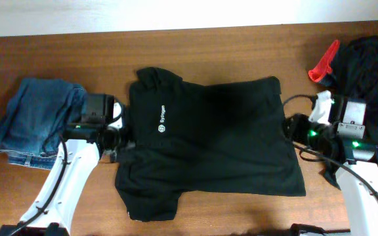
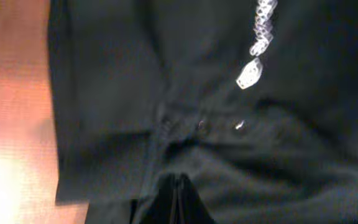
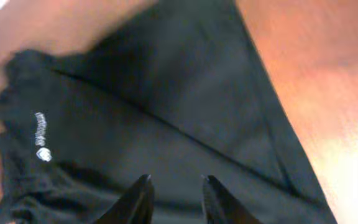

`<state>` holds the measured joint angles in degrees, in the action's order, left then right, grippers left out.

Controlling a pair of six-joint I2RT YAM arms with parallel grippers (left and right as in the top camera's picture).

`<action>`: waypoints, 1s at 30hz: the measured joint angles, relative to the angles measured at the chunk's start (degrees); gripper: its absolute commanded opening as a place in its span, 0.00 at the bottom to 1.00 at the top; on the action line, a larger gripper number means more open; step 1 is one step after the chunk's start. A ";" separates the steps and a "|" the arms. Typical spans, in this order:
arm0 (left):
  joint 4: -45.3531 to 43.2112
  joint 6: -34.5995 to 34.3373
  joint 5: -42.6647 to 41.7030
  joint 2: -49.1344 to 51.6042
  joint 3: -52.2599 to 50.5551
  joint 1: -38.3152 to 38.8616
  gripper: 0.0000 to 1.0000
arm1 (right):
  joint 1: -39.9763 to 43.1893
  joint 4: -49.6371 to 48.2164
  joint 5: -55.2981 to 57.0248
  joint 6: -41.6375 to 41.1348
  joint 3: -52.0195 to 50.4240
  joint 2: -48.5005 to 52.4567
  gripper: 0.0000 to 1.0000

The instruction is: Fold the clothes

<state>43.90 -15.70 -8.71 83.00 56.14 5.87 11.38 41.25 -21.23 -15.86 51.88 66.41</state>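
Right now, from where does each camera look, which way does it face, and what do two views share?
Overhead: above the table, facing down on the black shirt and jeans; left arm and right arm show.
Left wrist: on the left arm, facing the shirt's collar buttons; shut left claw shows.
Right wrist: on the right arm, facing across the shirt; open right claw shows.
Shared: all three see the white logo.
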 measured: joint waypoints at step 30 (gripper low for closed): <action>-23.12 12.92 1.44 24.35 3.89 9.53 0.00 | -4.35 -15.45 3.26 -0.68 22.60 48.57 0.04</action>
<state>20.78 -2.79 -7.27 107.35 60.03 15.40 7.03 25.80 -17.98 -16.53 74.48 114.98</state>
